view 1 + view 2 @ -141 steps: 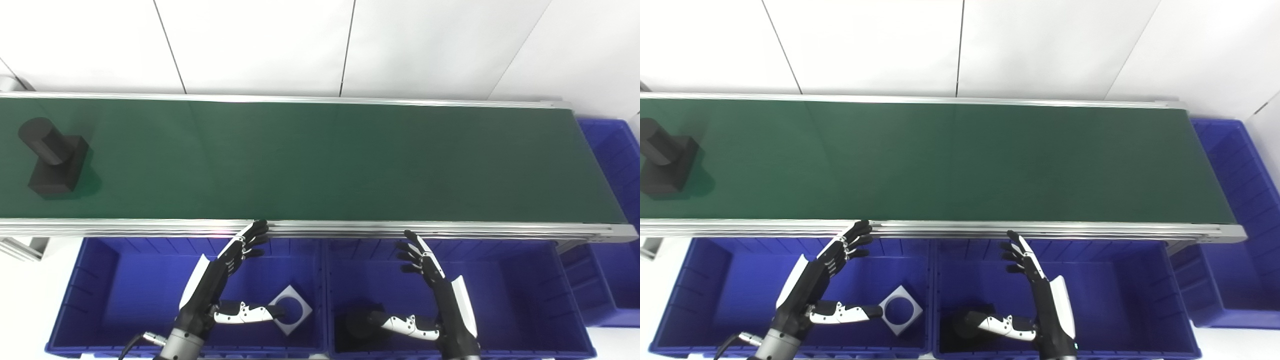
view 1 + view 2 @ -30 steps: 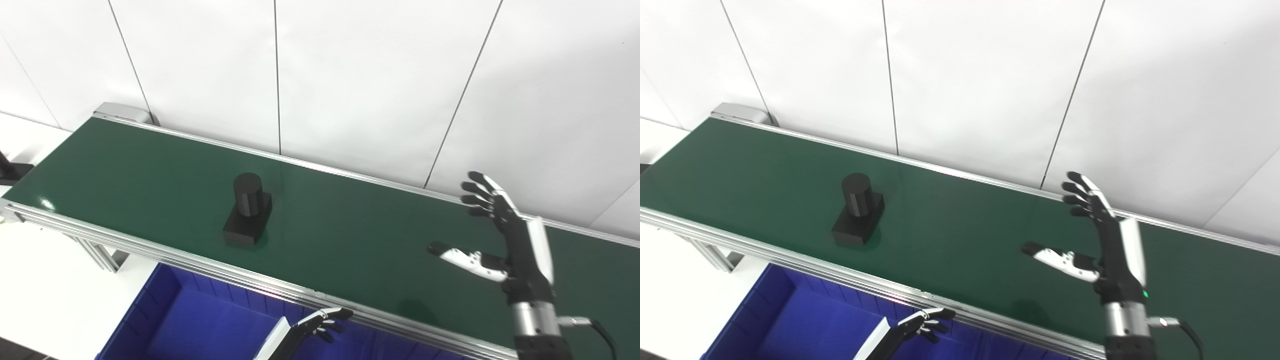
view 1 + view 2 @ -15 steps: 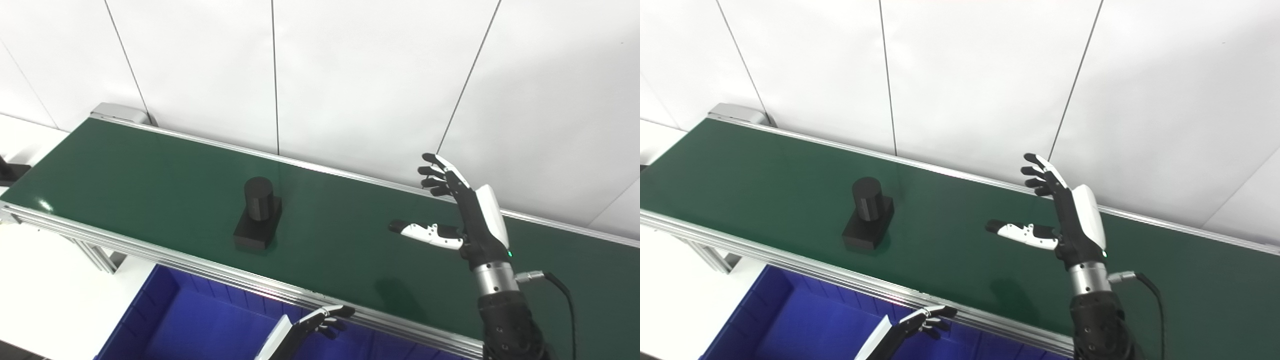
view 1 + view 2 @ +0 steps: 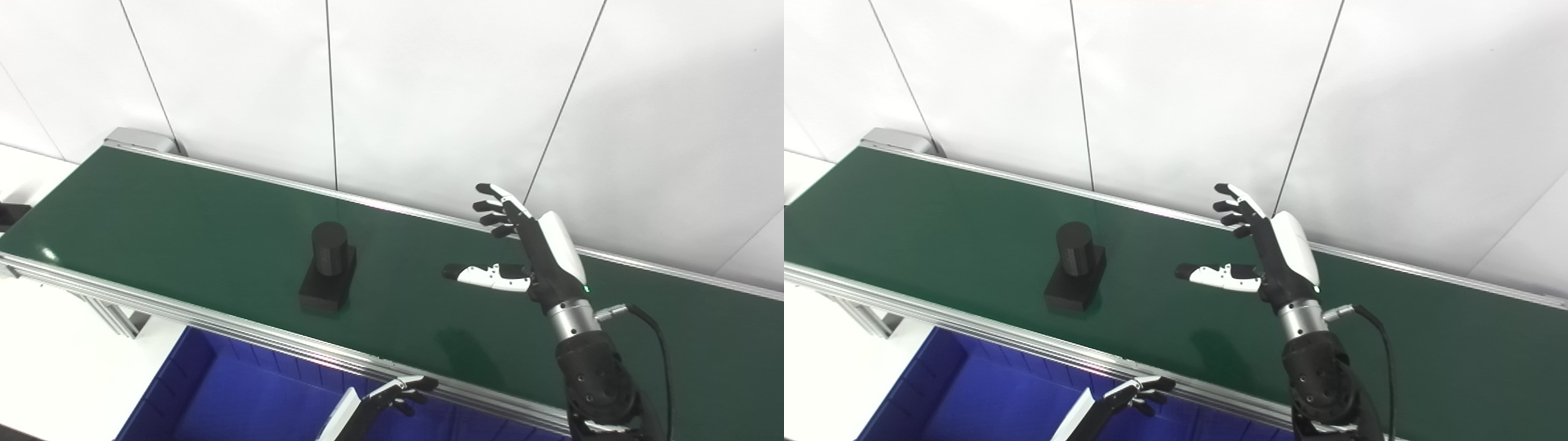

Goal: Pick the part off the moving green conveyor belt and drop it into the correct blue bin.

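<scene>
A black part [image 4: 329,267], a cylinder standing on a square block, rides on the green conveyor belt [image 4: 184,226] left of centre. My right hand [image 4: 520,251] hovers open above the belt, to the right of the part and apart from it, thumb pointing toward it. My left hand [image 4: 392,398] is low at the picture's bottom edge, just below the belt's near rail and over a blue bin [image 4: 245,398]; its fingers are loosely apart and hold nothing.
An aluminium rail [image 4: 184,312] runs along the belt's near edge and another along the far edge against the white panelled wall [image 4: 429,92]. The belt's left end [image 4: 141,138] shows a grey roller cap. White floor lies at lower left.
The part has travelled right along the belt. My right hand has moved left toward it, staying open. The left hand has hardly moved.
</scene>
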